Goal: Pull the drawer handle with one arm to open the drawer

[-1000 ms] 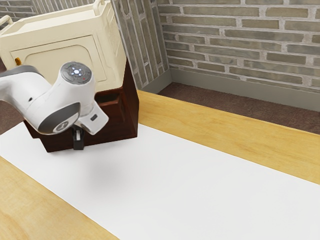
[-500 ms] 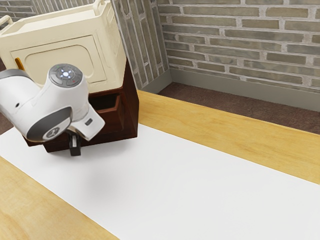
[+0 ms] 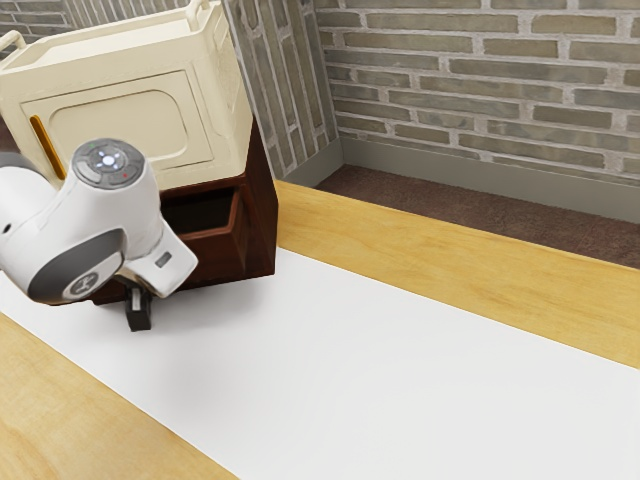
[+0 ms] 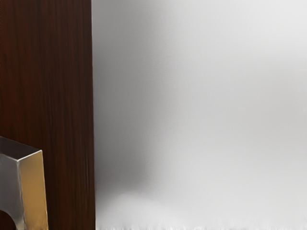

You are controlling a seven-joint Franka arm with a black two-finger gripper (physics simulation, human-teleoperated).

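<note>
Counter (image 3: pixel 480 265): under the cabinet (image 3: pixel 264 215), with a white sheet (image 3: pixel 380 370) spreading out in front of the cabinet.
Cream box (image 3: pixel 130 115): on top of the cabinet.
Drawer (image 3: pixel 222 252): at the cabinet's front, partly out, its dark hollow showing; how far it can travel I cannot tell.
Drawer's lie: its face points away from the cabinet; I judge the face's long axis to run level across the cabinet's front.
End effector (image 3: pixel 139 314): low before the cabinet; whether spread, pressed together or pinching the handle, I cannot tell.
Handle (image 4: pixel 33 187): on the drawer's face, before the cabinet, metallic with a golden side, partly seen; its long axis I cannot tell.
Pull in hand: I should draw straight out from the cabinet, slow and level, without twisting, lest I slip off or jam the drawer; I should ease off near its stop.
</note>
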